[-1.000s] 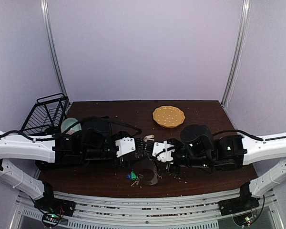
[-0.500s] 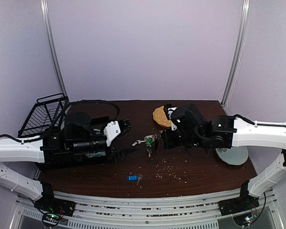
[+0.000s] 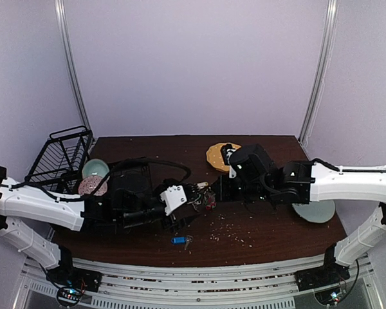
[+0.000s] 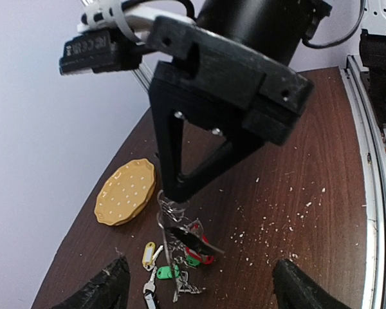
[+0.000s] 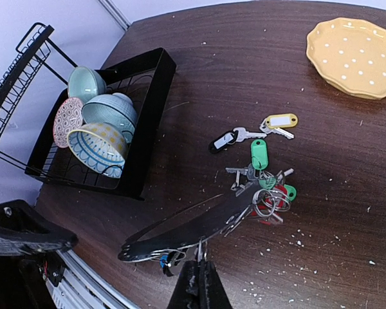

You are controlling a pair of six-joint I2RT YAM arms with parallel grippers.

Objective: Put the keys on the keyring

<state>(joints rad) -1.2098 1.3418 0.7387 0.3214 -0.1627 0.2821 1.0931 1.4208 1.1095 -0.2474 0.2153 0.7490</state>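
Note:
My right gripper (image 5: 199, 278) is shut on the keyring (image 5: 180, 225), a large thin grey ring held nearly edge-on above the table. Several keys with red (image 5: 275, 196) and green tags (image 5: 260, 154) hang in a bunch on it. Keys with a black tag (image 5: 222, 142) and a cream tag (image 5: 280, 120) lie loose on the table beside it. A blue-tagged key (image 3: 178, 240) lies nearer the front edge. My left gripper (image 4: 199, 297) is open and empty, facing the ring (image 4: 162, 235) and the right gripper (image 4: 175, 193). In the top view both grippers meet at the bunch (image 3: 202, 196).
A black wire rack (image 5: 138, 116) with several bowls (image 5: 96, 132) stands at the left. An orange dotted plate (image 3: 217, 156) lies behind the right arm, and a pale plate (image 3: 315, 211) lies under it. Crumbs (image 3: 228, 233) are scattered on the dark table.
My left arm has swung back to the right, bringing its open gripper up to the bunch of keys. My right gripper still holds the ring at about the same spot.

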